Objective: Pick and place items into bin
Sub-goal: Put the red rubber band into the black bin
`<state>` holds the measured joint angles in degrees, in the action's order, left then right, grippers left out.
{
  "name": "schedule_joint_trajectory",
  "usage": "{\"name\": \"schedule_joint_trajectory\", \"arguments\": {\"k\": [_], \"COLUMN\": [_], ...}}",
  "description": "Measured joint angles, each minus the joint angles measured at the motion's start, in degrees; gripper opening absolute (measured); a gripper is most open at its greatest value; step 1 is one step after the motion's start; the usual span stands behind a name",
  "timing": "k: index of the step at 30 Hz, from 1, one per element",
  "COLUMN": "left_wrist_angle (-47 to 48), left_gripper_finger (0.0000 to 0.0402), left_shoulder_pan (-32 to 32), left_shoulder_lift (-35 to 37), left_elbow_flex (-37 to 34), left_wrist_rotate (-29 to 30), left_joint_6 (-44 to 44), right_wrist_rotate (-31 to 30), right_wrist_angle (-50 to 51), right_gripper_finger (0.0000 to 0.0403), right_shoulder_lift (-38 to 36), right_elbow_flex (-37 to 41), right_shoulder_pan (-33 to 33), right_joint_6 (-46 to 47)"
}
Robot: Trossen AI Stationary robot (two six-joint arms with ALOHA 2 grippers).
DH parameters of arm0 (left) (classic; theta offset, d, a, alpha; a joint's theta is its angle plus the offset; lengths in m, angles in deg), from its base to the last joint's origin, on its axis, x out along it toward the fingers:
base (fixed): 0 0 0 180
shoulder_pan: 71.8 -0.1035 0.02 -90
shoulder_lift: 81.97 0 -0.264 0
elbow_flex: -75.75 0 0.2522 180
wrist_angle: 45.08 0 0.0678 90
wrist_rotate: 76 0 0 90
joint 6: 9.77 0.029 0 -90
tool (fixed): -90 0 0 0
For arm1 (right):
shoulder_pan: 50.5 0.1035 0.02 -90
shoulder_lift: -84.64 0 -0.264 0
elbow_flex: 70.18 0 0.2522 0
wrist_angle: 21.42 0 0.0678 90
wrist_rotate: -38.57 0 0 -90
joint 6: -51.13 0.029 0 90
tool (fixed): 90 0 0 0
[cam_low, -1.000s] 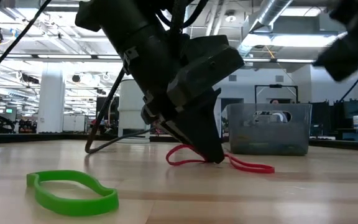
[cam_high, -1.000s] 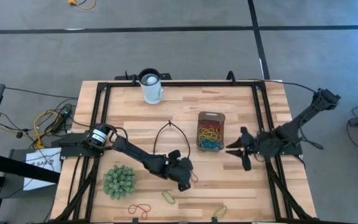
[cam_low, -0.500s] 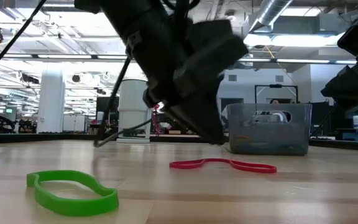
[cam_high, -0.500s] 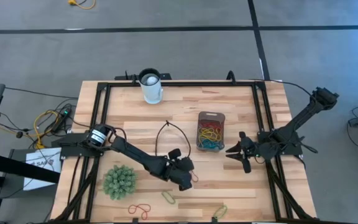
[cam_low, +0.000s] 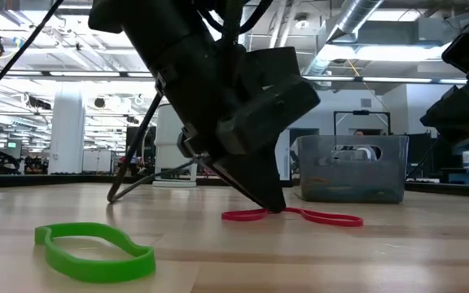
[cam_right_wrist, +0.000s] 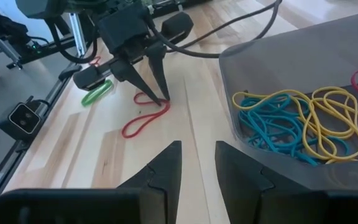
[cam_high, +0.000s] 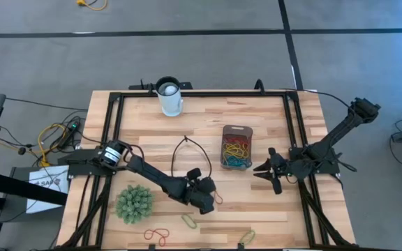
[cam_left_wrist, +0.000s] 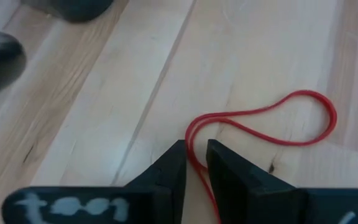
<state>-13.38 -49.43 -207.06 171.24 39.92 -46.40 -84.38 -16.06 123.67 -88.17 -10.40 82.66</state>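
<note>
**Second try at the red band**

I have the left gripper down on the table, its tips planted over one end of the red band; the jaws stand narrow, with a strand of the loop running up between them, but the band lies flat on the wood, so I judge it pinched at best, not lifted; the bin sits well apart toward the right arm, already holding yellow, blue and red bands; next I need a firm close, a clean lift, then a carry over the bin's rim; the right gripper waits beside the bin, jaws apart and empty; half a second ago the left gripper hung clear above the band; now it is back down on it.
</note>
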Motion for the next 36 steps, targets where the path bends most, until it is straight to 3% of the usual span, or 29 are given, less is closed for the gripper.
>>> {"name": "schedule_joint_trajectory", "arguments": {"k": [6,12,14,19,24,26,30,36], "left_wrist_angle": [0.1,3.1,6.4,21.1,27.8,27.6,24.8,15.8], "left_gripper_finger": [0.0010,0.0002,0.0001,0.0000,0.0000,0.0000,0.0000,0.0000], "left_shoulder_pan": [0.0,0.3,0.5,0.1,-3.0,-5.1,-10.9,-20.2], "left_shoulder_lift": [-0.3,-1.0,-1.2,-0.9,-0.9,-0.7,-0.7,-0.7], "left_elbow_flex": [0.0,4.0,8.2,22.8,36.3,40.1,43.0,37.4], "left_wrist_rotate": [0.9,2.4,2.7,10.7,15.3,14.1,6.1,-4.6], "left_joint_6": [-0.2,4.0,5.9,10.5,22.7,27.8,31.6,33.6], "right_wrist_rotate": [0.0,-0.4,-0.4,-0.4,-0.5,-1.0,-3.1,-3.0], "right_wrist_angle": [0.0,0.4,0.6,0.7,0.7,0.7,2.0,3.3], "right_gripper_finger": [0.0092,0.0092,0.0092,0.0092,0.0092,0.0092,0.0092,0.0092], "right_shoulder_lift": [0.0,0.0,0.0,0.0,0.0,0.0,0.0,0.0], "right_elbow_flex": [0.0,0.0,0.0,0.0,0.0,0.0,0.0,0.0], "right_shoulder_pan": [0.0,0.0,0.0,0.0,0.0,0.0,-0.1,-0.1], "right_joint_6": [0.0,0.0,0.0,0.0,0.0,0.0,0.0,0.0]}}
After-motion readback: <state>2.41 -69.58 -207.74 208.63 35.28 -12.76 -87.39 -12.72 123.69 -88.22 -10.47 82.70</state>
